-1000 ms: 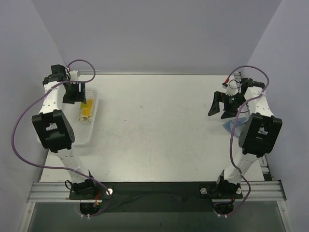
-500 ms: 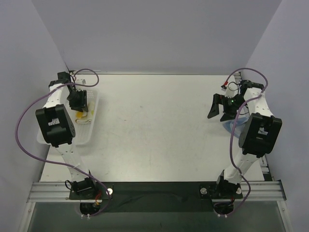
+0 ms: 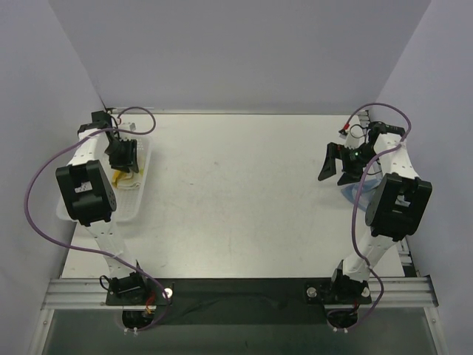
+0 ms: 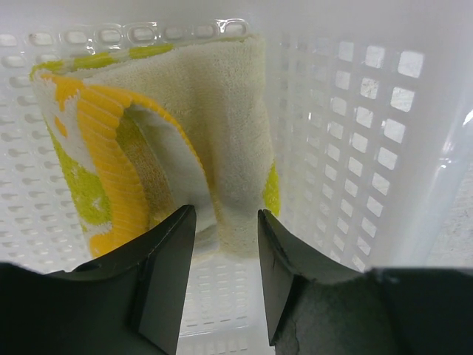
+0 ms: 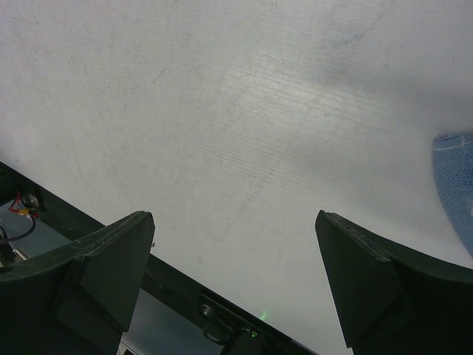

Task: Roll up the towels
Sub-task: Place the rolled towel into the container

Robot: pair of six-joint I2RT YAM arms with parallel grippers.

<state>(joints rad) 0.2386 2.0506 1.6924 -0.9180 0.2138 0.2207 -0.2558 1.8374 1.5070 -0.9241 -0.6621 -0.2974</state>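
Cream towel (image 4: 214, 111), folded, against basket (image 4: 355, 148) wall: left gripper (image 4: 225, 214) jaws narrow about its end, pinch unconfirmed. Bite all layers before lifting clear. Right gripper (image 5: 235, 218) wide, empty.

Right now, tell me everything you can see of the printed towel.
The towel is cream terry cloth with yellow and green prints, loosely folded over itself, not rolled. It lies in the white mesh basket, touching one wall. The left gripper straddles its near edge; whether it pinches the cloth is unclear.
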